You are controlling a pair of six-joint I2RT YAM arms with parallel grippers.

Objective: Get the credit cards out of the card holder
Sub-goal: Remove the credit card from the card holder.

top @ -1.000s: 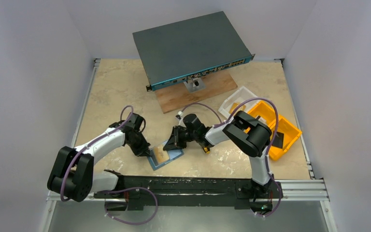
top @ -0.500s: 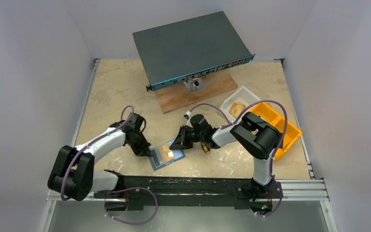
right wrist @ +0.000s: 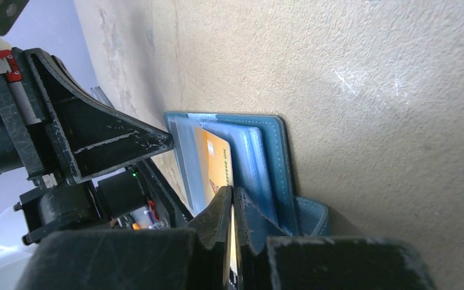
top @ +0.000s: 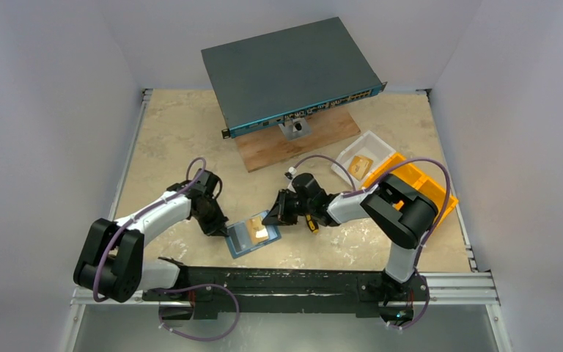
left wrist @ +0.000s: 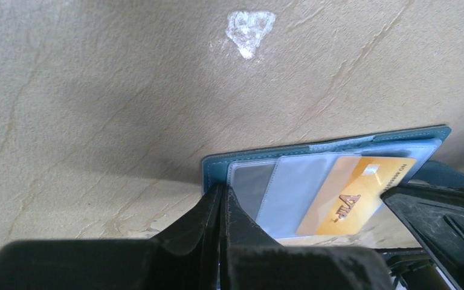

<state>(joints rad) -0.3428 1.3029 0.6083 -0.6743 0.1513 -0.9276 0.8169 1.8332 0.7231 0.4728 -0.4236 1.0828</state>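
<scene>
Black right end effector [right wrist: 232, 197] is pinched closed on one gold card [right wrist: 216, 158], which is still partly in its slot. Left end effector [left wrist: 220, 197] is clamped closed on the left corner of the one card holder [left wrist: 338, 140]. Holder is teal, lies open and flat on the table [top: 168, 132], close to the near edge and a bit left of centre. It sits between the two end effectors. Two clear sleeves [left wrist: 299, 181] show beside the gold card in the left wrist view; whether they hold other cards, cannot tell.

Top view: left end effector [top: 222, 230] at the holder's left edge, right end effector [top: 273, 218] at its far-right corner.

Further out: one small yellow-and-black item [top: 310, 223] just beside the right arm. One white tray [top: 353, 152] and one orange bin [top: 440, 202] near the right edge, touching each other; tray holds one tan piece [top: 360, 166]. One dark network switch [top: 289, 70] at the far edge, propped on one wooden board [top: 264, 152].
</scene>
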